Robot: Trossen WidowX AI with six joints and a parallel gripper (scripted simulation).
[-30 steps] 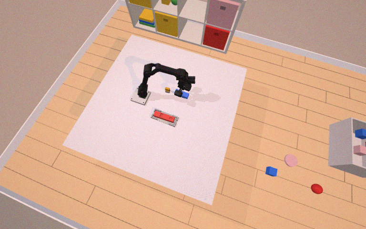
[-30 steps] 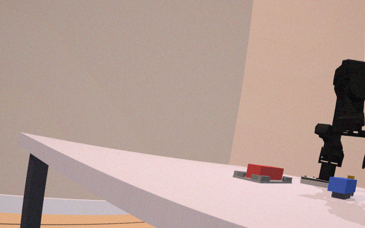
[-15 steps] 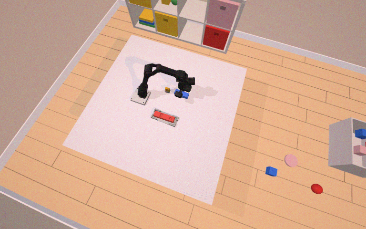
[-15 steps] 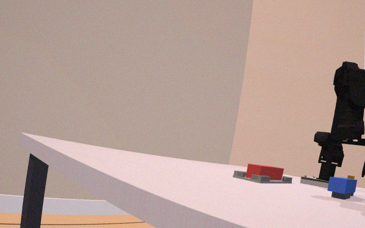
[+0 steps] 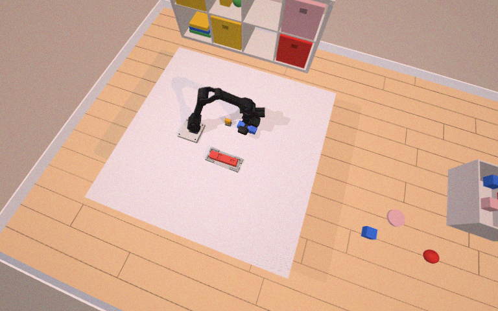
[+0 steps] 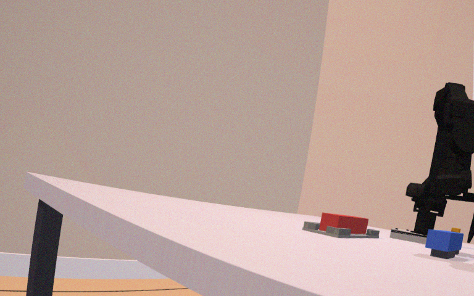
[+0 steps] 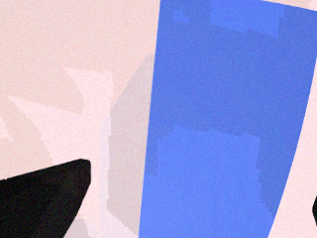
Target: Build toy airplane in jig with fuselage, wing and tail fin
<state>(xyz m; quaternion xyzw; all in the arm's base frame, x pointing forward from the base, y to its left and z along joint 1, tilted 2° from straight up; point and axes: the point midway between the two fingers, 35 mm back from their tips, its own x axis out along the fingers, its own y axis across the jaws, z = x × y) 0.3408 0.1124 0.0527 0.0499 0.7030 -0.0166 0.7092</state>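
Note:
The red fuselage [image 5: 223,158] [image 6: 344,223] lies in the grey cradle [image 5: 239,166] [image 6: 338,232], its long side along it; it looks flat. Its two top sockets show no part in them. The blue wing [image 5: 253,129] [image 6: 443,240] [image 7: 223,89] rests level on a dark stand [image 6: 442,254], away from the cradle. The small orange tail fin [image 5: 227,120] [image 6: 455,230] stands between the arm's base and the wing. My gripper [image 5: 248,125] [image 7: 205,187] is open and empty, low above the wing, with one finger to each side of it. In the exterior view only one fingertip shows, at the right edge.
The arm's base plate [image 5: 185,135] [image 6: 407,234] stands left of the tail fin in the top view. The white table top [image 5: 183,190] [image 6: 195,223] bears everything. A shelf [image 5: 260,43] stands behind the table, and a few toys lie on the floor to the right.

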